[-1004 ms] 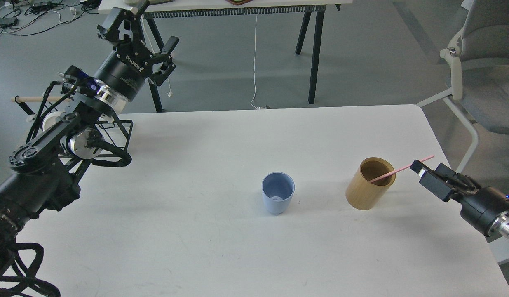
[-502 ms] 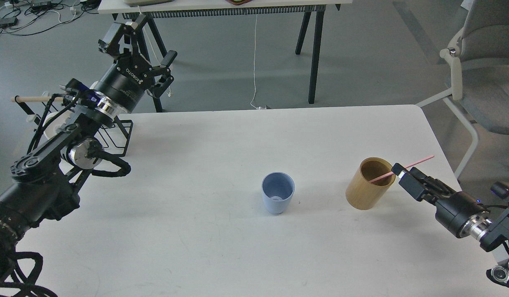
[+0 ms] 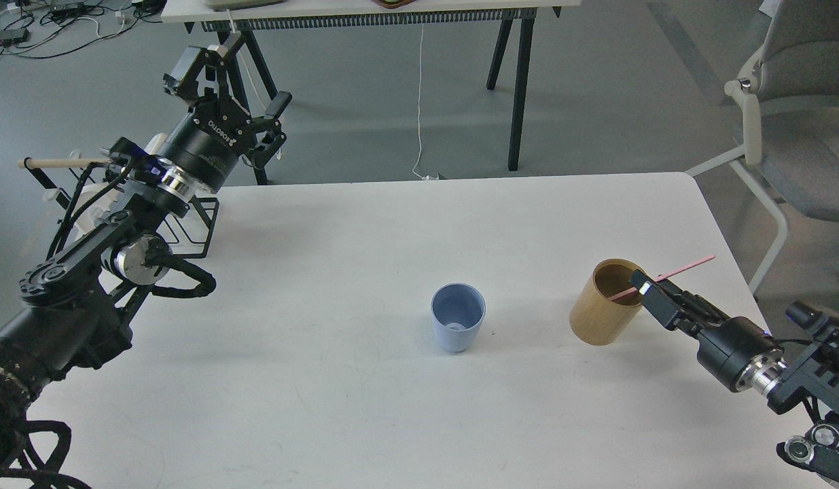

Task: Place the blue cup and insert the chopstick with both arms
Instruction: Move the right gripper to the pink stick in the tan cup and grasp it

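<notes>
The blue cup (image 3: pixel 458 317) stands upright and empty on the white table (image 3: pixel 365 224), a little right of centre. The pink chopstick (image 3: pixel 687 265) leans in a tan wooden cup (image 3: pixel 604 314) to its right, with its upper end pointing right, out over the rim. My right gripper (image 3: pixel 645 288) is at the wooden cup's right rim, right at the stick; its dark fingers cannot be told apart. My left gripper (image 3: pixel 246 78) is open and empty, raised beyond the table's back left edge, far from the blue cup.
A black wire rack (image 3: pixel 195 231) with a beige wooden rod (image 3: pixel 52 163) and a white mug (image 3: pixel 86 200) stands at the table's left edge, partly behind my left arm. A grey chair (image 3: pixel 799 115) stands off the right. Another table's legs (image 3: pixel 518 88) are behind.
My right gripper has moved left along the stick to the wooden cup's rim. My left arm has come down slightly. The cups and the stick have not moved.
</notes>
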Tool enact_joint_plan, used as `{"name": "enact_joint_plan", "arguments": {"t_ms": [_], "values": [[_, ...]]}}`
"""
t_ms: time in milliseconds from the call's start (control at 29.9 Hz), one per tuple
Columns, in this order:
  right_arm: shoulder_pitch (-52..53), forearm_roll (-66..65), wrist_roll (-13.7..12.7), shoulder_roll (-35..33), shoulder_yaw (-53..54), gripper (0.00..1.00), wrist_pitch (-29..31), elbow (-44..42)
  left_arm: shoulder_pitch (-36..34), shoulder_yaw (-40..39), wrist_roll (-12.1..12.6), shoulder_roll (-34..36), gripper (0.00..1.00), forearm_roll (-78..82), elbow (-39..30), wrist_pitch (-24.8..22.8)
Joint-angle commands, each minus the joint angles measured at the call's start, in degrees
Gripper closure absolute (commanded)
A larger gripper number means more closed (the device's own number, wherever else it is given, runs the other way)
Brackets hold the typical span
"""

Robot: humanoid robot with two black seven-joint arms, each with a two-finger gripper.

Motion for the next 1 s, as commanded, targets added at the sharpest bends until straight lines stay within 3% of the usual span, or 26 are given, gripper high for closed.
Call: {"name": "enact_joint_plan", "arguments": {"t_ms": [0,301,569,970], "values": [[0.09,-0.01,0.01,0.13,0.07,0.46,0.01,-0.15,0.08,0.00,0.00,0.00,0.02,-0.01,0.07,0.00],[0.18,0.87,-0.08,0.13,1.65,0.47,0.01,-0.24,0.60,0.00,0.00,-0.09,0.02,-0.01,0.07,0.00],[0.18,0.87,-0.08,0.04,1.56,0.61,0.01,-0.50,1.04,0.00,0.00,-0.09,0.01,-0.01,0.16,0.00],[0.18,0.87,-0.08,-0.22,1.56,0.72,0.01,-0.41,1.39,0.00,0.00,-0.27,0.01,-0.01,0.95,0.00]]}}
